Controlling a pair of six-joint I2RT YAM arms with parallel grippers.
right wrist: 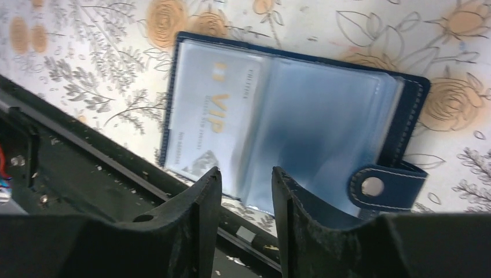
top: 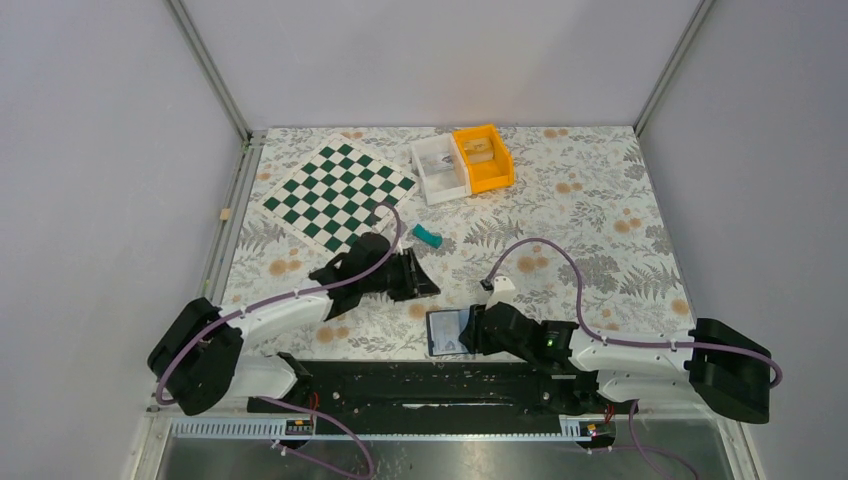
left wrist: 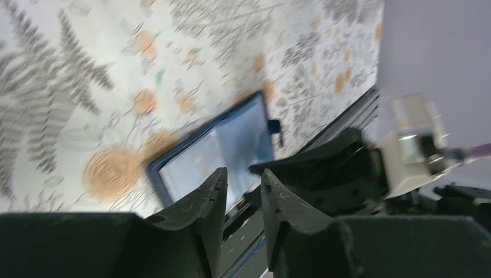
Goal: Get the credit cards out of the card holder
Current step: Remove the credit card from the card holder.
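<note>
My right gripper (right wrist: 246, 174), fingers narrow and empty, hovers at the open holder (right wrist: 414, 98); its card (right wrist: 214, 110) looks stiff, slick, best pinched by an edge. Left gripper (left wrist: 242, 174) likewise narrow, empty.

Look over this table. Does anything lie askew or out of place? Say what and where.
The card holder lies open right at the near edge of the table, beside the arm bases. The chessboard sits skewed to the table edges, and a teal block lies loose just off it.
</note>
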